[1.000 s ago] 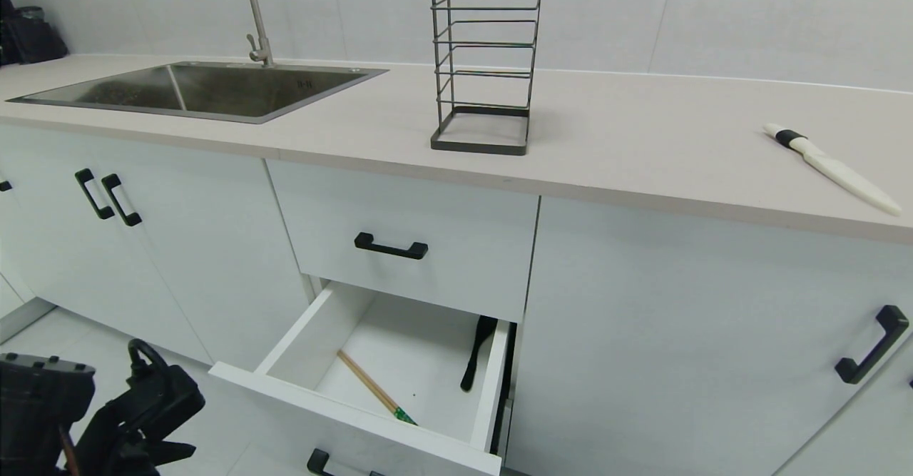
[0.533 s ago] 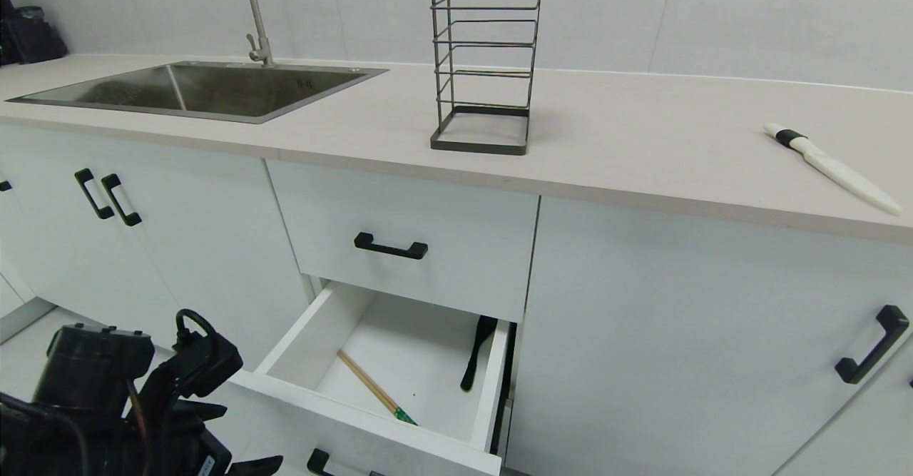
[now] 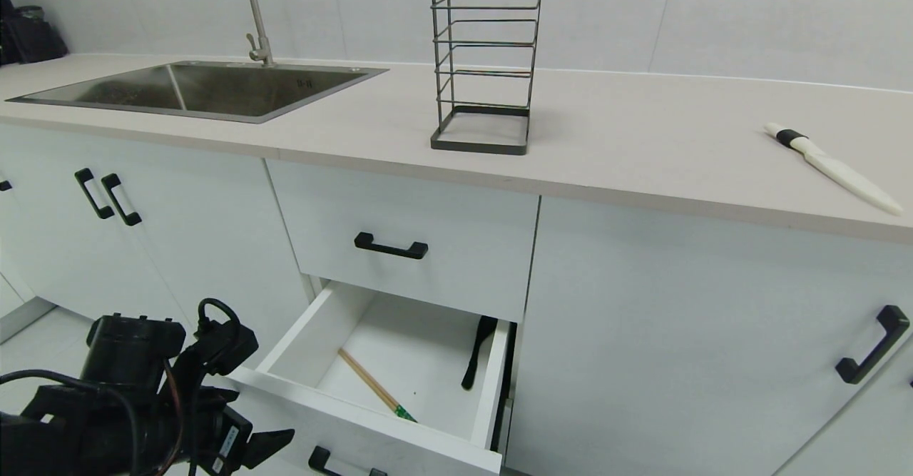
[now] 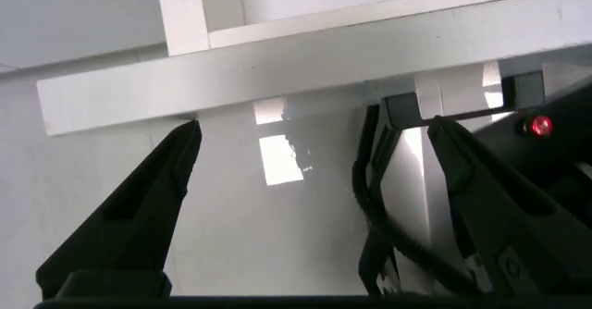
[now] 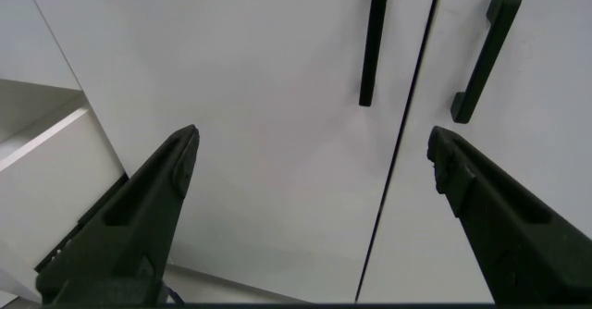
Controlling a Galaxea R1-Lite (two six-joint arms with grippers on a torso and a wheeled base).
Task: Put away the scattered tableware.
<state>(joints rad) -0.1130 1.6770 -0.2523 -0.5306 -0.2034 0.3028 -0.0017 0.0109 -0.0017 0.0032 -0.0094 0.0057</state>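
A: While the knife (image 3: 831,169) lies on the surface (image 3: 628,140) at 3 o'clock from the rack (image 3: 485,55), where are the chopsticks (image 3: 374,389)?
B: In the open drawer (image 3: 371,419), a black utensil (image 3: 474,355) at their 2 o'clock.
A: The grippers?
B: Left gripper (image 4: 314,129), fingers released, hangs at the drawer's 8 o'clock. Right gripper (image 5: 313,135), fingers likewise spread, faces cabinet doors (image 5: 277,115).

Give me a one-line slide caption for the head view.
Left gripper open near the open drawer holding chopsticks and a black utensil; a white knife lies on the counter.
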